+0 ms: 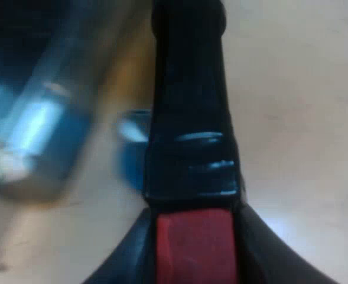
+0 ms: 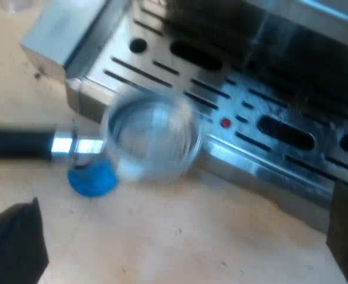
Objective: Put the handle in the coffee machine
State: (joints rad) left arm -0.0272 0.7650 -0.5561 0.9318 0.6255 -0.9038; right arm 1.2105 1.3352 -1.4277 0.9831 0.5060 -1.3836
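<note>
Gripping the holder point(image 1: 191, 118) by the red end in left jaws, basket beside the espresso machine point(image 2: 250, 94). Holding right jaws open, empty

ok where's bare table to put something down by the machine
Bare table runs along the drip tray's front edge, below the open right gripper. More lies beside the handle that the left gripper holds. It is crowded at the tray's corner, where the holder's basket and the blue tamper sit close together.
</note>
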